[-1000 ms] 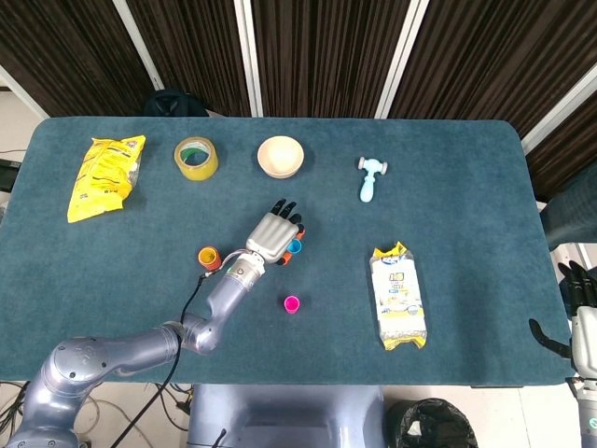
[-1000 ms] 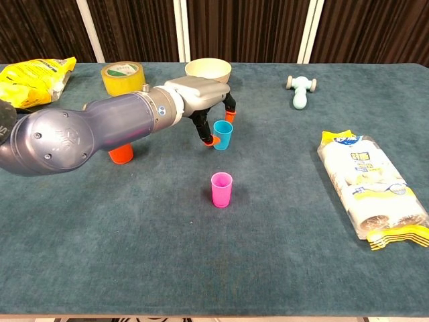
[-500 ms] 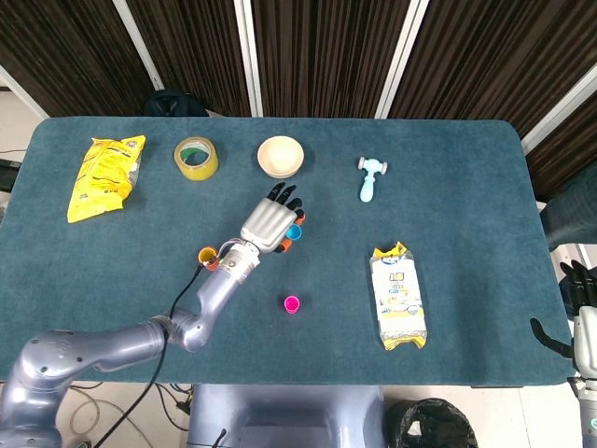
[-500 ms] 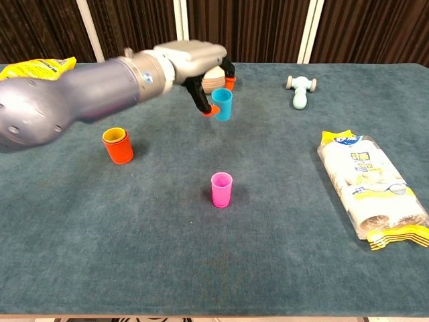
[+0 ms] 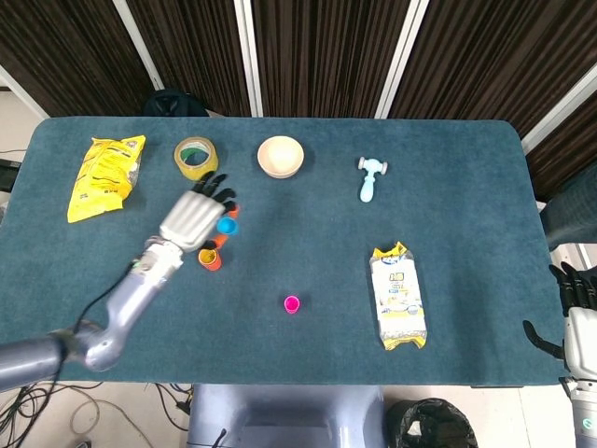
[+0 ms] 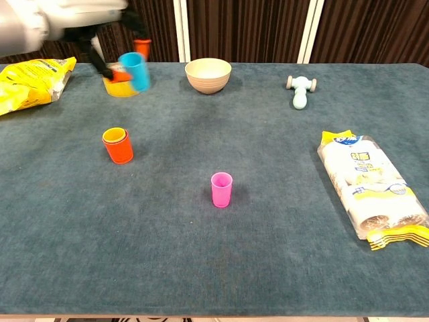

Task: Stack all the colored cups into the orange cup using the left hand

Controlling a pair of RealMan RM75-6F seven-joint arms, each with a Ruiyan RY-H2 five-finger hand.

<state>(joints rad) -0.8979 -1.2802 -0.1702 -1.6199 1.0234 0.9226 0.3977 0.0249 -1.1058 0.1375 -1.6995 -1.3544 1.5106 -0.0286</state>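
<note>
Left robot hand [image 6: 100, 30] clamped on blue cup [image 6: 135, 70], aloft | orange cup [image 6: 118, 145] on tabletop [image 6: 268, 268] below, yellow cup nested inside | advice: centre, keep upright, lower, release | pink cup [image 6: 222, 189] remaining.

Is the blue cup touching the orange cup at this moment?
Apart. In the chest view the blue cup is held up in the left robot hand, with bare table between it and the orange cup below.
</note>
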